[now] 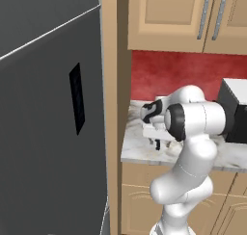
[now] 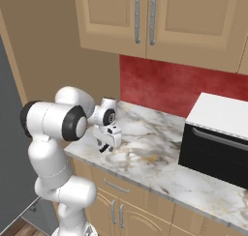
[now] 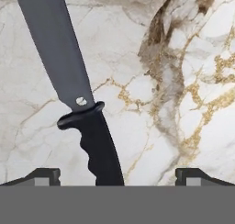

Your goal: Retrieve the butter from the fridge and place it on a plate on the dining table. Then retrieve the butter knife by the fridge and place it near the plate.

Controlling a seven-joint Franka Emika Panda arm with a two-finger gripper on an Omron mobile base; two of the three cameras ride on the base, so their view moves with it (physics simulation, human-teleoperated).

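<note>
Hovering low over the marble counter (image 2: 160,157) beside the fridge (image 1: 43,133), the gripper (image 3: 117,175) is pointing straight down with its fingers spread wide and nothing between them. The butter knife (image 3: 75,94) is lying flat on the counter right beneath the hand, its grey blade running away toward the top of the hand view and its black handle reaching back between the two fingertips, nearer the left one. The step in hand is, by my judgement, the pick-up of the knife, so the butter part of the task is probably behind us. Doing it well is calling for a small shift so that the handle is sitting midway between the fingertips, then a straight descent until the tips are flanking the handle just behind its guard. Closing across the narrow width of the handle is looking safer than gripping the thin blade, which could slip or pivot on the smooth stone.
</note>
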